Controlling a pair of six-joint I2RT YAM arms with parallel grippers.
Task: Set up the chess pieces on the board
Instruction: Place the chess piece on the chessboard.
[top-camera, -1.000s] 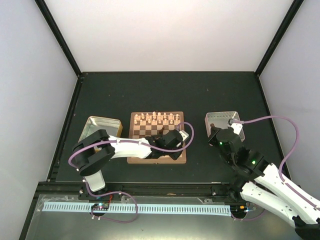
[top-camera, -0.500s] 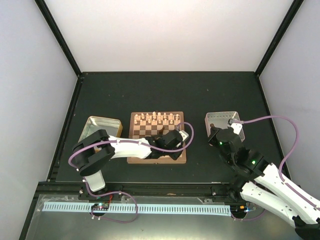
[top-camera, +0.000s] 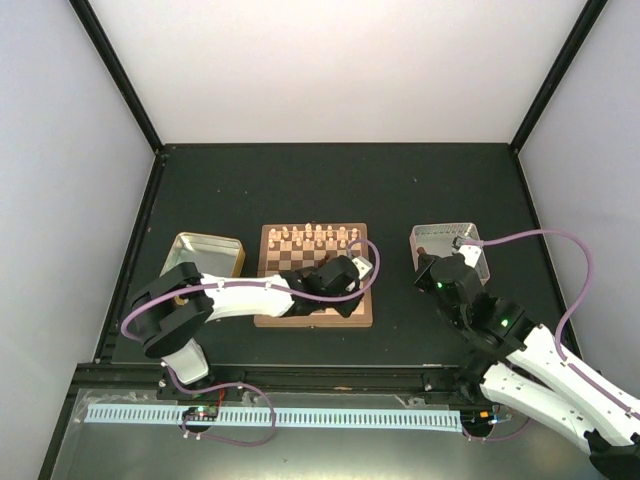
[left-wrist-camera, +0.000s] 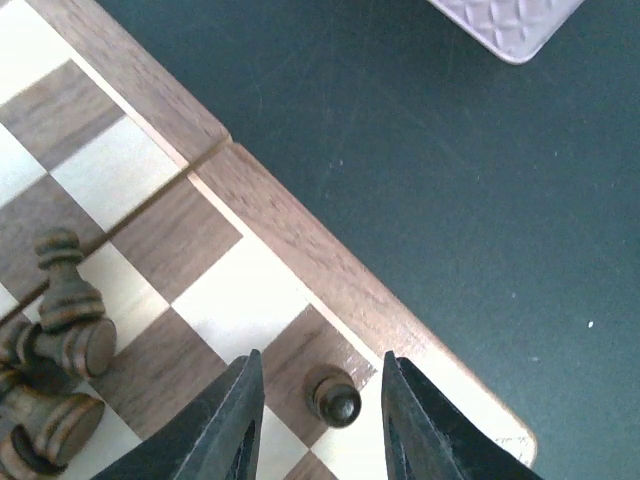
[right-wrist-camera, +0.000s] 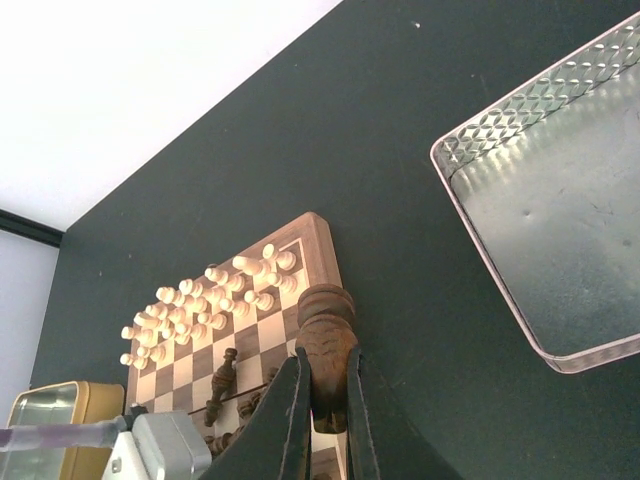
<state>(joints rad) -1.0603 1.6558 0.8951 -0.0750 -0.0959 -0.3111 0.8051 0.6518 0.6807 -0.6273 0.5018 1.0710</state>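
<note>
The left end effector (left-wrist-camera: 323, 442) is hovering over the near right corner of the chessboard (left-wrist-camera: 290, 235), its fingers (left-wrist-camera: 232, 425) standing narrowly parted on either side of a dark pawn (left-wrist-camera: 333, 397) without touching it. That pawn is standing upright on a dark square just beside the board's tan border. Other dark pieces (left-wrist-camera: 60, 340) are lying tumbled on nearby squares. The cream pieces (top-camera: 315, 237) are standing in rows along the far edge. The right end effector (right-wrist-camera: 323, 385) is pinching a dark brown chess piece (right-wrist-camera: 325, 320) by its upper part, holding it above the dark surface (right-wrist-camera: 400, 260) between the board and the grey tray (right-wrist-camera: 470, 140). A gold tin (top-camera: 205, 250) is sitting left of the board.
</note>
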